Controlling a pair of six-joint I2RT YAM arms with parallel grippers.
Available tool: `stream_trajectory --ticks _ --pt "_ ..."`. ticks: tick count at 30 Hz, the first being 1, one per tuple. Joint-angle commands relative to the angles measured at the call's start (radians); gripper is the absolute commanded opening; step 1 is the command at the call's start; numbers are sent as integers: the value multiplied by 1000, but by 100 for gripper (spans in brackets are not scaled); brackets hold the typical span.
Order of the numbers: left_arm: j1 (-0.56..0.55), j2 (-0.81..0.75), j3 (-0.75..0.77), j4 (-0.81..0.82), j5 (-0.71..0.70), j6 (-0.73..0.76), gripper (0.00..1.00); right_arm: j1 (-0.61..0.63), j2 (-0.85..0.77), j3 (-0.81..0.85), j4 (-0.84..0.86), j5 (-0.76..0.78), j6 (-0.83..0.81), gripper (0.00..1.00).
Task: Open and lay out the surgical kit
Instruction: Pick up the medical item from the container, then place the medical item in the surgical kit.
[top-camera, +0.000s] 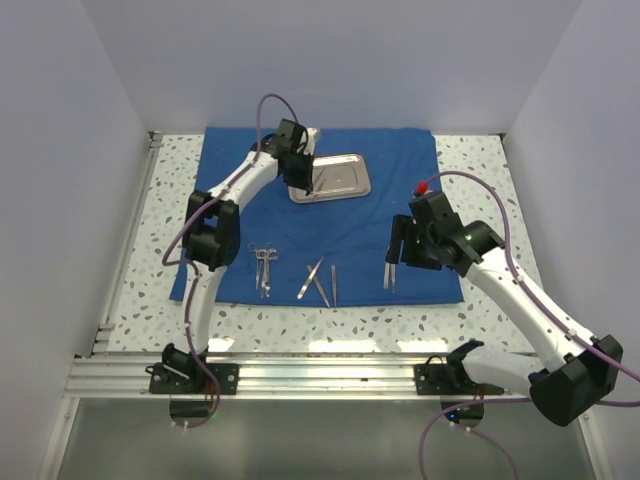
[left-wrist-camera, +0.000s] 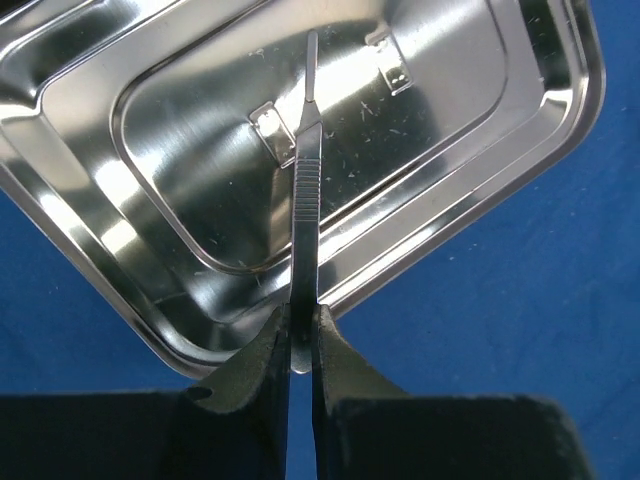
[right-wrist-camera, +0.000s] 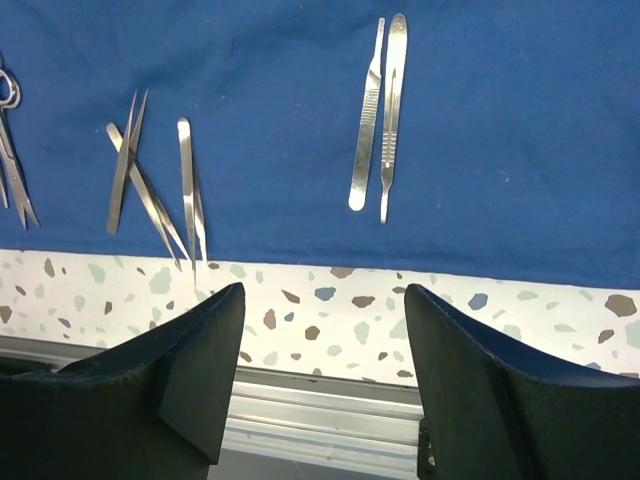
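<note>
Left wrist view: left gripper (left-wrist-camera: 303, 322) clamps a scalpel handle (left-wrist-camera: 305, 200) over the tray (left-wrist-camera: 190, 130); right gripper (right-wrist-camera: 322, 297) gapes empty; remaining instruments (right-wrist-camera: 190, 190) line the cloth (right-wrist-camera: 260, 90).

The top camera looks down from behind on the whole blue drape (top-camera: 400, 215), sharing the steel tray (left-wrist-camera: 200, 150) with the close left wrist view and the tweezers (right-wrist-camera: 188, 170) with the right.

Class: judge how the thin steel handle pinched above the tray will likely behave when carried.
Probably stiff: the handle juts straight out from the left tool without sagging. Likely slippery, being polished metal, though its ribbed section may help grip. Pinched only at one end, it could pivot.
</note>
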Motion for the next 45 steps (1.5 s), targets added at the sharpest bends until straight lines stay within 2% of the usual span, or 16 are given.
stream_trajectory --ticks 1,7,11,14,21,27,31,38,40,41,43,44,45 --pt "-2 -130 -21 13 18 -80 0 -2 -54 -8 -5 20 12 69" --pt "-111 -239 -120 2 -36 -178 0 -2 -120 -11 -24 62 6 69" --pt "-214 -366 -253 38 -102 -357 0 -2 -158 18 -48 105 5 70" --pt "-297 -453 -429 103 -148 -500 0 -3 -193 48 -86 174 11 71" --pt "-494 -517 -587 174 -281 -756 0 -2 -293 67 -186 314 41 72" --pt "-599 -463 -606 242 -367 -862 0 -2 -393 18 -255 311 64 72" --pt "-605 -397 -595 304 -324 -874 0 -2 -448 15 -311 326 78 72" --pt "-623 -316 -540 271 -326 -878 0 -2 -506 24 -395 362 87 73" --pt "-628 -308 -538 263 -312 -876 9 -2 -522 19 -404 362 95 74" --pt "-627 -308 -537 266 -309 -871 20 -2 -526 18 -404 360 100 74" --pt "-630 -319 -529 266 -307 -859 33 -3 -534 15 -407 359 107 74" --pt "-631 -326 -519 265 -309 -852 47 -3 -542 12 -407 356 110 74" --pt "-631 -331 -508 254 -312 -845 54 -2 -545 9 -406 354 113 74"
